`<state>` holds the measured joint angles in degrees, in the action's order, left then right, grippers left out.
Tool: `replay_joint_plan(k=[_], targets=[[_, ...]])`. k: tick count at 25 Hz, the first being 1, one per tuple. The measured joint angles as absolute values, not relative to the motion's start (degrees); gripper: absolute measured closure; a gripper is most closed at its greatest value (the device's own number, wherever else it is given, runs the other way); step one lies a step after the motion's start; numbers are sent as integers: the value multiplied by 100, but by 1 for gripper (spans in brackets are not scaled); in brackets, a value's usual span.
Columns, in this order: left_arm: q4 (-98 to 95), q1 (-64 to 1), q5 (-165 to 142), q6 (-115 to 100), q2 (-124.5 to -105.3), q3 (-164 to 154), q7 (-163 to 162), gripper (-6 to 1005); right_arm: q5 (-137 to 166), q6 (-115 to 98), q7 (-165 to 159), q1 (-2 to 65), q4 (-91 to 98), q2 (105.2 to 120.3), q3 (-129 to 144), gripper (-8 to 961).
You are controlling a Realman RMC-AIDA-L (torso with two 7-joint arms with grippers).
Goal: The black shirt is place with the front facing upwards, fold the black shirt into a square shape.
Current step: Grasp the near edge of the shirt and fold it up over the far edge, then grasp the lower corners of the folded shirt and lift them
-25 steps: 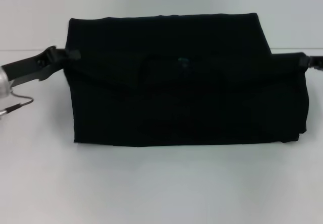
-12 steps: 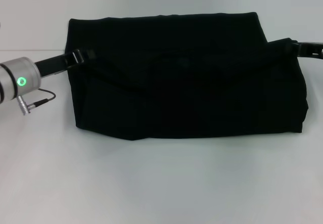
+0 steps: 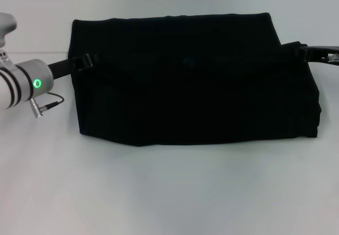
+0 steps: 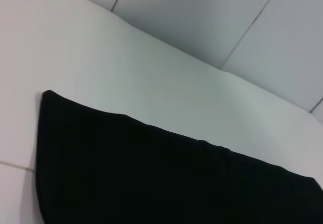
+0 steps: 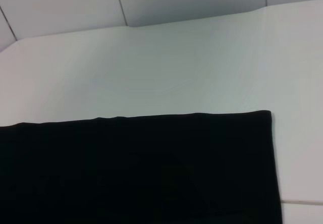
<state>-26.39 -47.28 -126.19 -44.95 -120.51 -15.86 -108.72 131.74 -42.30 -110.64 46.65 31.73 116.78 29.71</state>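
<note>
Shirt (image 3: 196,81), long axis across frame, spans between my left tool (image 3: 87,61) and right tool (image 3: 301,50); grips indiscernible.

Shirt (image 3: 196,81) lies folded on the table (image 3: 169,192), centre of head view, w/ bare table in front, behind & to both sides. Left gripper (image 3: 87,61) at shirt's left edge, upper part; right gripper (image 3: 303,51) at its right edge, nearer than the far corner.
</note>
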Motion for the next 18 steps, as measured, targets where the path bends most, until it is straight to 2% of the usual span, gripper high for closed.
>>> replay_joint_plan(k=[8, 10, 16, 18], targets=[[-2642, -4813, -12491, -3885, -12218, -1657, -10885, 938, 12808, -4069, -10806, 4621, 3156, 11744, 2990, 739], [-2641, -4813, -12428, -3756, -12246, -1660, -10868, 809, 12537, -4077, -10554, 4579, 3133, 11753, 2994, 736], [-2636, -4811, -12302, -3629, -12231, -1670, -10876, 690, 11784, -4091, -9939, 4449, 3129, 11793, 2985, 725], [-2636, -4797, -12256, -3710, -12188, -1669, -10971, 650, 11549, -4186, -9866, 4363, 3158, 11791, 2980, 485]])
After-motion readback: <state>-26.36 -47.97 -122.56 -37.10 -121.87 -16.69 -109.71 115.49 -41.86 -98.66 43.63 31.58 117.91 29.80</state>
